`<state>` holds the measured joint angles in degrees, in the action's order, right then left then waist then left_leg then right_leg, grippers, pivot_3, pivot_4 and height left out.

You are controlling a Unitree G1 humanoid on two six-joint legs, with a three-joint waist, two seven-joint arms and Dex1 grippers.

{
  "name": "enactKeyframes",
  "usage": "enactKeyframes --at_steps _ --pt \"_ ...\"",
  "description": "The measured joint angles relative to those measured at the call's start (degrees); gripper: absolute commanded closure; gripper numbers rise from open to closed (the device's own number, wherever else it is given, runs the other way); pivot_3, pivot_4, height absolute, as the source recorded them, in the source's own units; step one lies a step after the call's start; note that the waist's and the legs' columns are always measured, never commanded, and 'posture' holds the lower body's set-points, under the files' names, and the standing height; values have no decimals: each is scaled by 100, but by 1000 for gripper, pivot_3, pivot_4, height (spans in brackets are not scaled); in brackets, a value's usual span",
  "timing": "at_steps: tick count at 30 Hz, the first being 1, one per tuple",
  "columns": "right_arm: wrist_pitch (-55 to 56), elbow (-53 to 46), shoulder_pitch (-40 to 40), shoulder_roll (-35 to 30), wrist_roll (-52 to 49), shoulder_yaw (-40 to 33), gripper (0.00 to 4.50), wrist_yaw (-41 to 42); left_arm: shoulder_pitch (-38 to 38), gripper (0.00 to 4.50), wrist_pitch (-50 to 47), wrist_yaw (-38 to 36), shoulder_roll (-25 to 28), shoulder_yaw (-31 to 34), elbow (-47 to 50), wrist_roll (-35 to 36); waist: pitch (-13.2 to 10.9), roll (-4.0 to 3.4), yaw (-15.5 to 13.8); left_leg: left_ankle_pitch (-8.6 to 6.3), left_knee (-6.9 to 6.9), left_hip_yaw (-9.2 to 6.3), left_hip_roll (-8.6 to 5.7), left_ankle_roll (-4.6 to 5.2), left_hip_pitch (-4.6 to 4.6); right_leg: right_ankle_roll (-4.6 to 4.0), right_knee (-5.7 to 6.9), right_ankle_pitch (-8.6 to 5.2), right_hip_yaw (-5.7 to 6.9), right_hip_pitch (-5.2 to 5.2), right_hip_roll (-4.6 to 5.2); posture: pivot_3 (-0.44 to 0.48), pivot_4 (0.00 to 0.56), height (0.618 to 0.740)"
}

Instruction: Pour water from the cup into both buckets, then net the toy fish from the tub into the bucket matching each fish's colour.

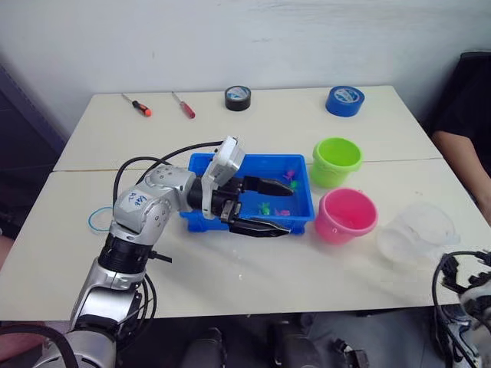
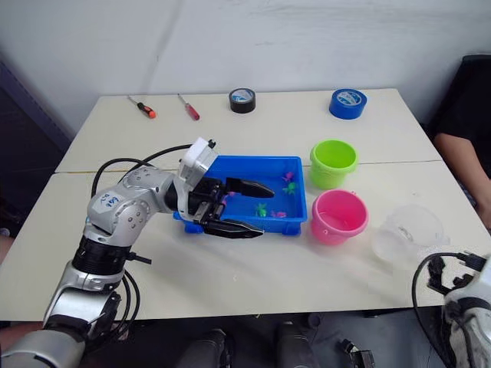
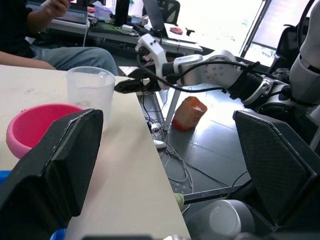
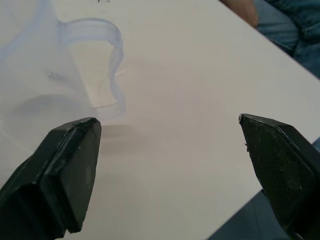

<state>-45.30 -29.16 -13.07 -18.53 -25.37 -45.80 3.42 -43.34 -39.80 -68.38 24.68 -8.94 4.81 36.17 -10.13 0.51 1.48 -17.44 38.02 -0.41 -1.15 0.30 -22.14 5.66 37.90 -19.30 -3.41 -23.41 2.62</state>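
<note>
The blue tub (image 1: 305, 218) sits mid-table with tiny green fish (image 1: 264, 207) and pink fish (image 1: 290, 178) inside. My left gripper (image 1: 285, 208) is open, one finger above the tub's water and one along its front rim, holding nothing. To the tub's right stand the green bucket (image 1: 336, 159) and, nearer, the pink bucket (image 1: 347, 215). The clear cup (image 1: 418, 234) stands upright at the table's front right. My right gripper (image 4: 168, 121) is open just beside the cup's handle (image 4: 112, 37), touching nothing. The net (image 1: 100, 220) lies on the table left of my left arm.
Two red-handled screwdrivers (image 1: 138, 105), a black tape roll (image 1: 238, 97) and a blue tape roll (image 1: 345, 100) lie along the table's far edge. A seated person (image 1: 464, 142) is at the right side. A seam (image 1: 84, 170) crosses the tabletop.
</note>
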Motion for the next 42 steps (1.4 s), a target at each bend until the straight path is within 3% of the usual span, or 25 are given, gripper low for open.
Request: enactKeyframes --at_steps 4,6,8,12,13,14,19,24,30,36,39,42 --pt "-331 -714 -209 -341 -379 -324 35 189 -11 0 90 0 -84 -7 -112 -20 2 1 14 -1 0 1 2 0 2 0 -3 0 0 3 -4 0 150 736" --pt "-763 -1122 12 -1278 -1450 -680 35 803 53 0 310 72 -141 20 -129 -63 2 -5 45 -2 3 10 5 3 6 1 -4 0 -5 6 -6 0 150 736" --pt "-853 -1191 387 -1800 -1999 -816 35 1069 150 0 330 152 -117 48 -120 -76 1 -2 56 -1 2 7 8 4 13 2 -4 1 -3 12 -10 0 150 736" --pt "-961 -1249 1074 -2906 -2968 -547 35 1770 433 0 288 406 140 242 -113 -118 -5 10 63 -1 -6 -8 20 3 18 -2 -8 -1 2 17 -24 0 150 736" --pt "-963 -1274 1266 -3099 -3151 -167 35 2045 602 0 232 543 280 416 -78 -122 -2 25 31 0 -7 -25 27 0 11 -5 -13 -2 11 17 -33 0 150 736" --pt "-925 -1063 1921 -3198 -3244 812 35 2457 1130 0 123 827 679 844 132 -126 -3 29 50 -2 -5 -20 27 -4 4 -6 -16 -2 11 10 -26 0 150 736" --pt "-527 -447 3223 -3187 -3013 2584 35 3242 2584 0 -52 1354 1399 1975 617 -97 -8 35 46 -7 -2 -16 21 4 -4 -6 -26 -2 16 1 3 0 150 736" --pt "-63 164 4016 -2840 -2569 3741 35 3978 4291 0 -65 1484 1795 3282 1149 -35 -10 40 -18 -17 -7 -28 17 12 -16 -11 -50 -3 33 4 20 0 150 736" --pt "342 549 4335 -2609 -2096 4444 35 4670 5551 0 237 1243 2026 4461 1065 -71 -10 42 -27 -26 -15 -45 1 19 -18 -22 -60 -8 65 8 49 0 150 736" --pt "359 703 4460 -2296 -2054 4550 35 4651 5121 0 648 1149 2588 4429 102 -364 -10 41 -12 -23 -32 -56 -8 16 -17 -29 -59 -10 82 6 60 0 150 736" --pt "305 538 4310 -2300 -2036 4557 35 4633 3984 0 1314 815 3187 3509 -1268 -1049 -9 41 -45 4 -78 -60 -20 10 -16 -32 -84 -9 98 2 75 0 150 736" --pt "194 337 4171 -2312 -2113 4527 35 4573 2976 0 1906 549 3451 2803 -2479 -1628 -8 41 -21 5 -91 -58 -20 8 -21 -39 -87 -2 128 -7 85 0 150 736"
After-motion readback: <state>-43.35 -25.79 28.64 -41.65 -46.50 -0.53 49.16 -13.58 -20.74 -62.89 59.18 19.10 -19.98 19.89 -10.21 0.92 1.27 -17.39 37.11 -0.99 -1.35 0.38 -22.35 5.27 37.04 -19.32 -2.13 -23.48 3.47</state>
